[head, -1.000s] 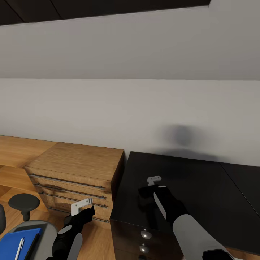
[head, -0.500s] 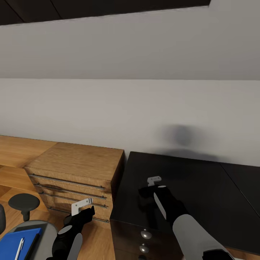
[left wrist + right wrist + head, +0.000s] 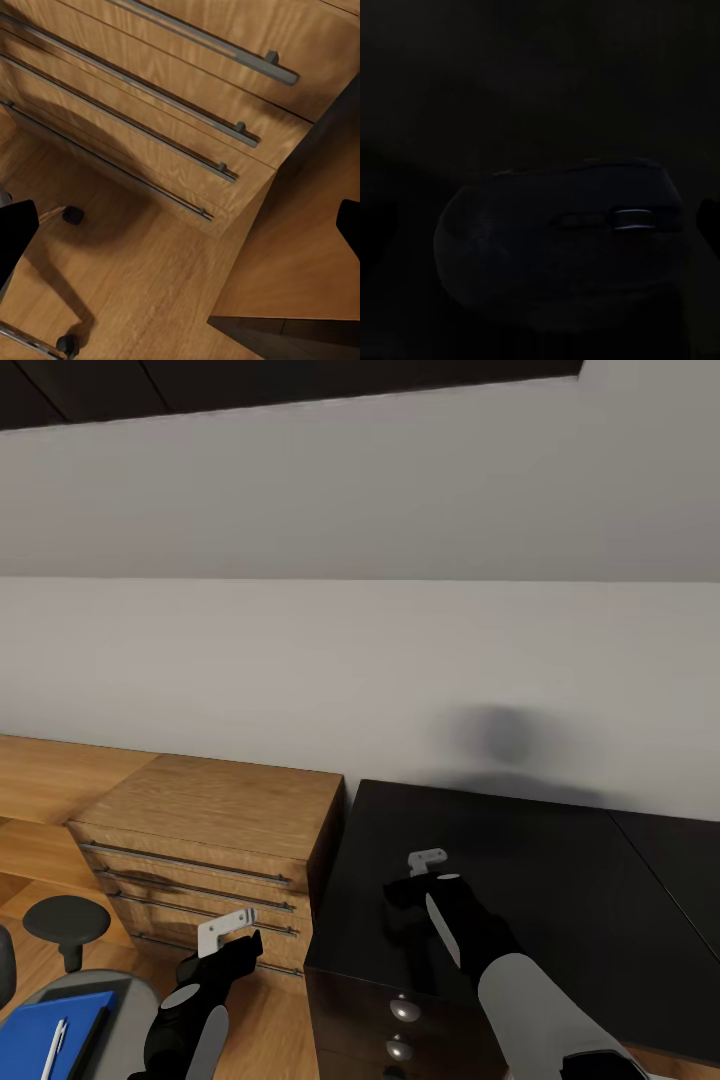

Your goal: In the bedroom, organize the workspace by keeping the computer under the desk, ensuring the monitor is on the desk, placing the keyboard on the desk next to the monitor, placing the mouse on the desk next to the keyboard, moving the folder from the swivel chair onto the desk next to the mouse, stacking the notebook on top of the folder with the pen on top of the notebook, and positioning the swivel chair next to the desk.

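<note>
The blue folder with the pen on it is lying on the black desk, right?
Not quite. The head view shows the folder, with the pen on it, lying on the chair seat, not on the desk.

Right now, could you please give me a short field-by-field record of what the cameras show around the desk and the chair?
desk: black top, against the grey wall, with a drawer unit below showing round knobs
mouse: dark, lying on the black surface under the right wrist camera
right gripper: above the desk's near left part; open or shut cannot be told
left gripper: open, over the wood floor in front of the oak dresser
swivel chair: grey seat at lower left
folder: blue, lying on the chair seat
pen: white, lying on the folder
</note>
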